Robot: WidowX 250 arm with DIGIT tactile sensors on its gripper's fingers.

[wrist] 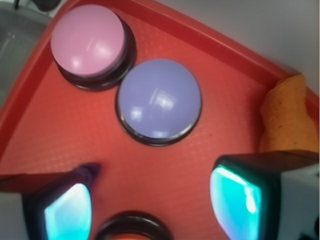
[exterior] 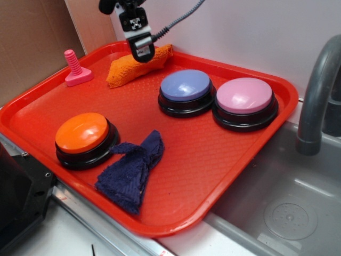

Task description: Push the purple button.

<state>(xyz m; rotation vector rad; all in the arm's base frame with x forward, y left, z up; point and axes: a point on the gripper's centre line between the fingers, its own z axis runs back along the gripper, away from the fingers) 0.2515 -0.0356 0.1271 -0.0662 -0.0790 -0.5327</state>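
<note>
Your tool (exterior: 141, 52) is hanging open and empty over the tray (exterior: 224, 160), behind the purple button (exterior: 186, 86) beside the pink one (exterior: 244, 96).

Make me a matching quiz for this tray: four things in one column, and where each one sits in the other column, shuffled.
Things:
1. purple button
2. orange button
3. pink bolt
4. blue cloth

Places, as seen in the exterior view:
A. near left of the tray, beside the blue cloth
B. far left corner
C. right next to the pink button
D. near edge, right of the orange button

Pairs: 1-C, 2-A, 3-B, 4-D
</note>
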